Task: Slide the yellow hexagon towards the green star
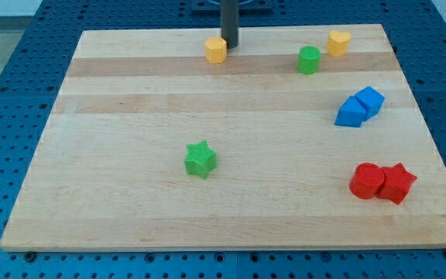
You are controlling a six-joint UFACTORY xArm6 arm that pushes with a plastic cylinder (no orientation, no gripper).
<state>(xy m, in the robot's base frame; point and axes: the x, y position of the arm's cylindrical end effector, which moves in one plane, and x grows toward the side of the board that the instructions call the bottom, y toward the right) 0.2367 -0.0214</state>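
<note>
The yellow hexagon (216, 49) sits near the top edge of the wooden board, left of centre. My tip (230, 45) is right beside it, at its upper right, touching or nearly touching it. The green star (200, 160) lies well below the hexagon, near the board's middle, slightly to the left of it.
A green round block (309, 60) and a yellow heart-like block (338, 42) sit at the top right. Two blue blocks (359, 107) touch at the right. A red cylinder (367, 180) and a red star (397, 183) touch at the lower right. The board (114, 201) rests on a blue pegboard.
</note>
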